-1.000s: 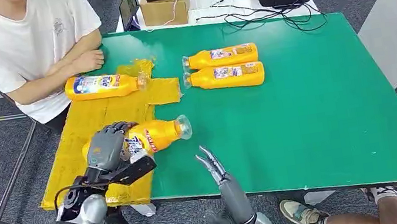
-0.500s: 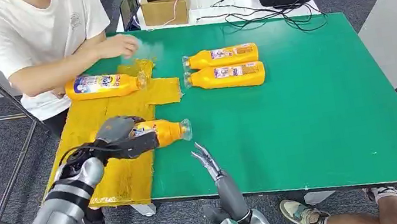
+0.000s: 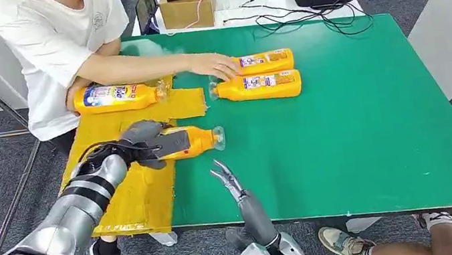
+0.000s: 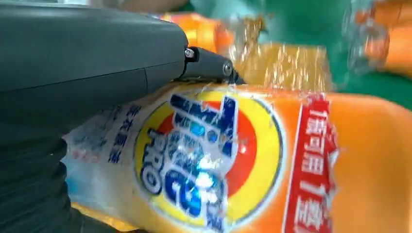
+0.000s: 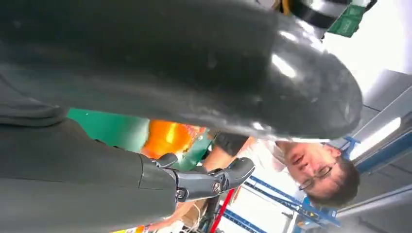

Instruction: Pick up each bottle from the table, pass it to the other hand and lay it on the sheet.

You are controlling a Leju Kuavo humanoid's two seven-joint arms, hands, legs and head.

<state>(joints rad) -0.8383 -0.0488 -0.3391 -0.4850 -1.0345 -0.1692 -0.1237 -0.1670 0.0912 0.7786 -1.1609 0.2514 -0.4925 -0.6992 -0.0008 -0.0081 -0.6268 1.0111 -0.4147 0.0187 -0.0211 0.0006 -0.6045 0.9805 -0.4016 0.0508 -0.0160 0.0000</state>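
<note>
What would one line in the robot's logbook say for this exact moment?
left hand: holds bottle over yellow sheet | right hand: open, empty | person's hand: on far bottle

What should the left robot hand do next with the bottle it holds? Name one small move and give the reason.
Probably carry the held bottle a little further over the yellow sheet before lowering it. The left robot hand grips its base, but the capped end hangs over the green table. The right robot hand is open and apart.
</note>
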